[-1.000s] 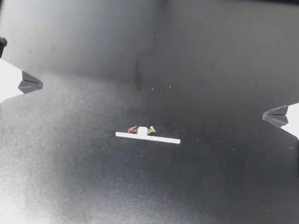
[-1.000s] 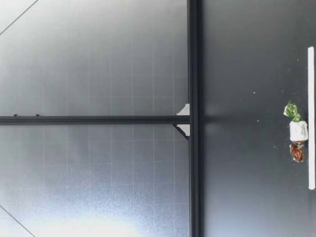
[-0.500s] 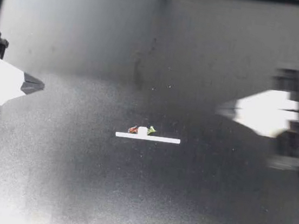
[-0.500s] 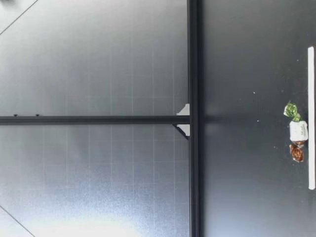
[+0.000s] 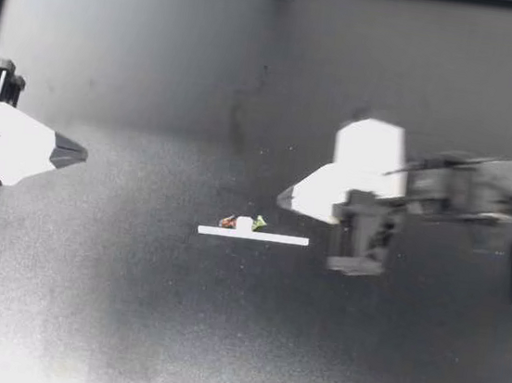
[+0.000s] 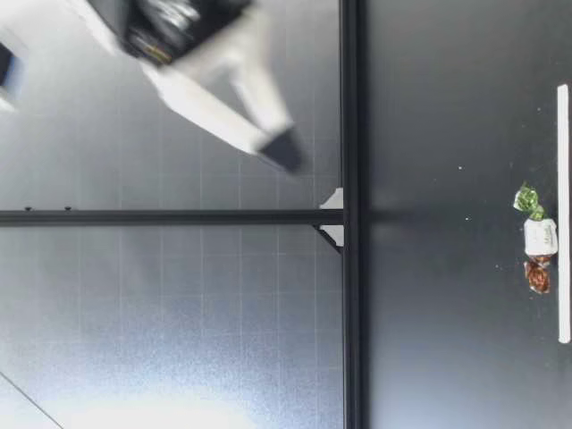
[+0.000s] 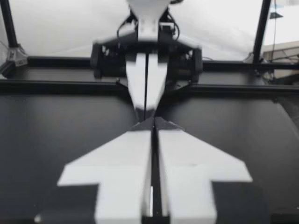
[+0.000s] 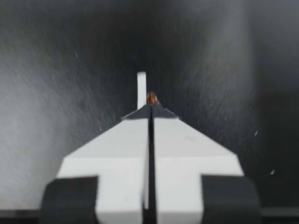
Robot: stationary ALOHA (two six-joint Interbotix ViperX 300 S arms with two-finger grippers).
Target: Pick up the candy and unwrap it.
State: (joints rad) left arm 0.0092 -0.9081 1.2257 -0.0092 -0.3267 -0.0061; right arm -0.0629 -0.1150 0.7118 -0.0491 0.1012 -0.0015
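Candy [image 5: 242,222]: wrapped, with a white middle and one brown and one green twisted end. It lies flat on the black table [image 5: 130,307] near its centre, against a white strip [image 5: 274,238].
Right gripper [image 5: 283,198]: fingers pressed together, empty. The tip is raised above the table near the candy's green end, and the candy sits just ahead of it in the right wrist view.
Left gripper [image 5: 83,153]: fingers pressed together, empty, at the table's left side, well apart from the candy.
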